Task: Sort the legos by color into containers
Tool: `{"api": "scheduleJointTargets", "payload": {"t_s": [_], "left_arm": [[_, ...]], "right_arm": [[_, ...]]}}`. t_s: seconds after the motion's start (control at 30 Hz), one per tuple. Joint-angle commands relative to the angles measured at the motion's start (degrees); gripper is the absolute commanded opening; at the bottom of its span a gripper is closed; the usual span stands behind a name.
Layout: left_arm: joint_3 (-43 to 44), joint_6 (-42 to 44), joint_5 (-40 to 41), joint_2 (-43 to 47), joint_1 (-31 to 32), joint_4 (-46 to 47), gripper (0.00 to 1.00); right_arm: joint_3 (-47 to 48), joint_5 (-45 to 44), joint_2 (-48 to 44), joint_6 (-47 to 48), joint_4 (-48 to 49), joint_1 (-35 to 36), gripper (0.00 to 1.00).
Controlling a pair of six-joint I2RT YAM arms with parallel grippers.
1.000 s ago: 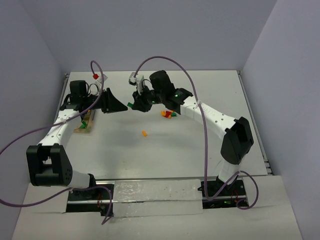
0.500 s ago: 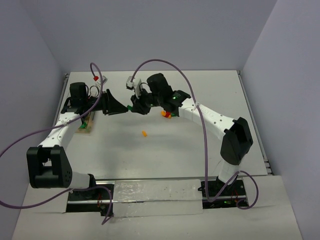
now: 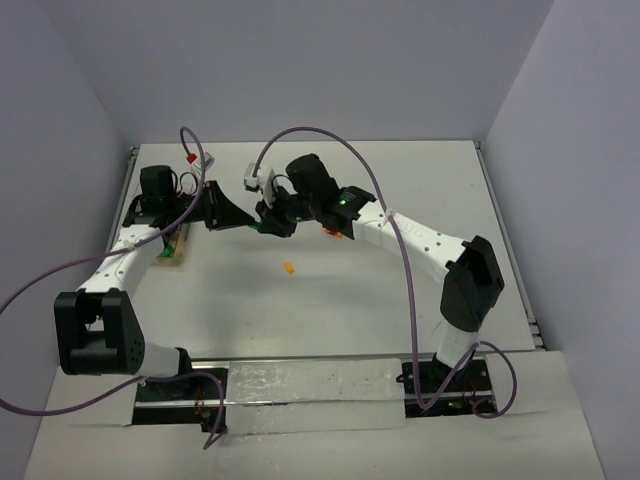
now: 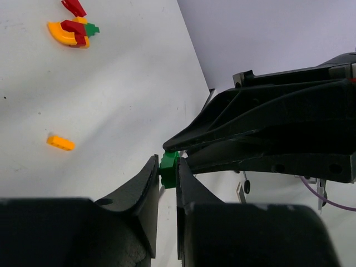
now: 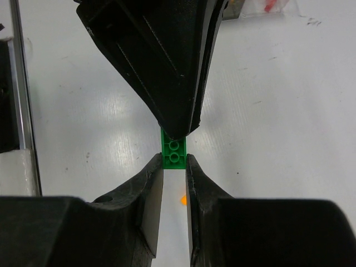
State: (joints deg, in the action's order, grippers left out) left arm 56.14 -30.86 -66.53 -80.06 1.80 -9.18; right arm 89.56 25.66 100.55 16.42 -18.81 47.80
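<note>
— Where's the green lego (image 5: 174,153)?
— Held above the table (image 3: 350,300), with the right fingers (image 5: 149,186) pinching one end and the left fingers (image 4: 143,192) pinching the other.
— Anything below?
— An orange lego (image 3: 288,267) lying alone.

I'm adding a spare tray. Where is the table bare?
Bare: the table between the lone orange lego and its near edge, and right of the right arm. Crowded: left gripper and right gripper sharing a green lego, between containers and lego pile.
</note>
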Motion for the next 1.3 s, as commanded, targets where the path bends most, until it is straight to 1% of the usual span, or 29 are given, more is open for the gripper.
{"api": "scheduleJointTargets", "payload": {"t_s": [0.0, 0.03, 0.07, 0.1, 0.13, 0.2, 0.23, 0.27, 0.3, 0.33, 0.37, 0.43, 0.5, 0.57, 0.6, 0.73, 0.8, 0.93, 1.13, 1.2, 1.27], "left_arm": [[-0.4, 0.1, -2.0, 0.2, 0.2, 2.4, 0.09], [-0.4, 0.3, -2.1, 0.3, 0.2, 2.1, 0.05], [-0.3, 1.0, -2.1, 0.4, 0.0, 1.3, 0.03], [-0.2, 2.1, -1.8, 0.8, -0.4, 0.0, 0.00], [0.0, 3.0, -1.2, 1.1, -1.1, -1.1, 0.00], [1.0, 6.7, 0.0, 1.6, -2.7, -3.3, 0.00], [2.4, 12.7, 0.9, 1.3, -4.6, -10.2, 0.00], [5.7, 17.8, 3.7, 0.3, -7.1, -20.4, 0.00], [8.4, 24.3, 6.9, -0.6, -8.6, -27.1, 0.00], [10.6, 30.0, 8.4, -1.1, -10.0, -30.2, 0.00], [12.1, 35.0, 10.8, -1.4, -11.3, -32.6, 0.00], [13.0, 43.2, 18.9, -0.3, -16.9, -39.5, 0.00], [12.1, 45.3, 25.4, 1.7, -19.9, -39.1, 0.00], [11.6, 47.4, 37.8, 3.2, -21.4, -37.3, 0.00], [11.1, 47.7, 42.5, 3.6, -22.0, -35.5, 0.00], [10.4, 47.6, 52.3, 2.9, -22.2, -30.0, 0.00], [10.8, 46.9, 54.1, 2.1, -22.2, -28.9, 0.00], [11.7, 45.8, 56.7, -3.2, -22.2, -25.9, 0.00], [12.4, 45.0, 57.6, -8.0, -22.1, -24.6, 0.01], [12.1, 44.9, 57.6, -9.3, -22.2, -24.3, 0.06], [11.5, 45.4, 57.3, -10.2, -22.1, -23.5, 0.17]], "right_arm": [[1.0, -1.9, -1.5, 0.5, 1.2, 0.7, 0.00], [1.1, -2.0, -1.4, 0.4, 1.3, 0.7, 0.00], [1.2, -2.2, -1.3, 0.3, 1.3, 0.7, 0.01], [1.4, -2.6, -1.1, 0.2, 1.3, 0.7, 0.06], [1.5, -2.8, -1.1, 0.0, 1.3, 0.7, 0.16], [1.5, -3.2, -1.1, -0.6, 1.4, 0.8, 0.43], [1.2, -3.7, -1.2, -0.9, 1.5, 0.7, 0.62], [0.7, -3.9, -1.3, -1.0, 1.6, 0.6, 0.80], [0.4, -3.9, -1.5, -1.1, 1.6, 0.6, 0.88], [0.2, -3.8, -1.6, -1.1, 1.6, 0.5, 0.93], [-0.2, -3.6, -1.7, -1.2, 1.5, 0.4, 0.94], [-1.4, -2.8, -1.9, -1.6, 1.6, 0.0, 0.96], [-2.3, -2.4, -2.0, -2.1, 1.7, -0.3, 0.97], [-3.5, -2.0, -2.1, -2.5, 2.1, -0.9, 0.98], [-4.0, -1.8, -2.1, -2.7, 2.1, -1.2, 0.98], [-5.0, -0.8, -2.0, -3.3, 2.6, -2.7, 0.98], [-5.3, -0.8, -2.0, -3.4, 2.6, -3.0, 0.98], [-5.7, -0.8, -2.1, -3.6, 2.6, -4.5, 0.98], [-6.6, -0.1, -2.1, -4.7, 2.6, -6.3, 0.98], [-7.0, 0.2, -2.0, -5.3, 2.6, -7.2, 0.98], [-7.2, 0.7, -1.9, -6.0, 2.6, -8.4, 0.98]]}}
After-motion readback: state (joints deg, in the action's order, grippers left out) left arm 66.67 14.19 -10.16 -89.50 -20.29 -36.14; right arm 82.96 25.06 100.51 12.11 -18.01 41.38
